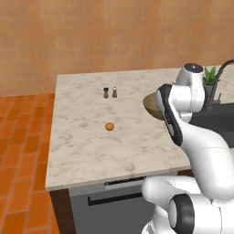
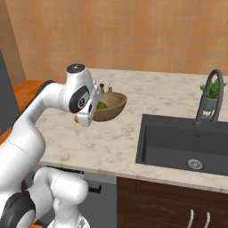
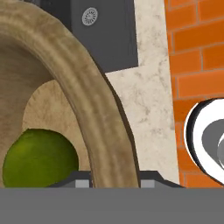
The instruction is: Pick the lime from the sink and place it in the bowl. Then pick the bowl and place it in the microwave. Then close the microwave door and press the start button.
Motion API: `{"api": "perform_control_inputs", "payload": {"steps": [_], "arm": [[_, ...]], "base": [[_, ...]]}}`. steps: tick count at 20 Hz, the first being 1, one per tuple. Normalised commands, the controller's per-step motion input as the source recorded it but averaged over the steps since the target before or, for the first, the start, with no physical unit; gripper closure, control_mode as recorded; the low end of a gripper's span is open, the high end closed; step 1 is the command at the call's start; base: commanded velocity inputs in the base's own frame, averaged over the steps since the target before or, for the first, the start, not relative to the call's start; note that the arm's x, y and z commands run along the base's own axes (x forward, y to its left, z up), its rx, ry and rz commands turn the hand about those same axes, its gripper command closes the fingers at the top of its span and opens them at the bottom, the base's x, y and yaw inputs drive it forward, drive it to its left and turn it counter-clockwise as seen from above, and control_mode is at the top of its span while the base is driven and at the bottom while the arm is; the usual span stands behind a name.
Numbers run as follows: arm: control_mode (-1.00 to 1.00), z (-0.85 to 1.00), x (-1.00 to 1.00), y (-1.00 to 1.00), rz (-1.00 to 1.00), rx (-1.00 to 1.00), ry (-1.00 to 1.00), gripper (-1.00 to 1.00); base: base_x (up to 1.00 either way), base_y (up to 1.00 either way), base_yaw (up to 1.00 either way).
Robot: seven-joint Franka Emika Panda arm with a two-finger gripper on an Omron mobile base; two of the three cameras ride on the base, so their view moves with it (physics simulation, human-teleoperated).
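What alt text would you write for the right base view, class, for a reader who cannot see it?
The hand grips the wooden bowl by its rim, just above the marble counter, with the lime inside. To the right lies the dark sink with its arched faucet.

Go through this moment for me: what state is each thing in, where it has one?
lime: lying inside the bowl
bowl: lifted clear of the counter, rim gripped
pincer: shut on the bowl's rim, one finger on each side
sink: empty, no water running
orange ball: resting loose on the counter
shakers: both upright
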Motion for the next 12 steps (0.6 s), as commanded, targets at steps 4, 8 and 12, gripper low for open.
{"api": "perform_control_inputs", "payload": {"steps": [4, 8, 12], "arm": [[-1.00, 0.86, -0.42, 0.16, 0.00, 0.12, -0.18, 1.00], [-1.00, 0.59, -0.46, 0.18, 0.00, 0.12, -0.03, 1.00], [-1.00, 0.64, -0.66, 0.22, 0.00, 0.00, -0.07, 1.00]], "base": [[0.00, 0.00, 0.00], [0.00, 0.00, 0.00], [0.00, 0.00, 0.00]]}}
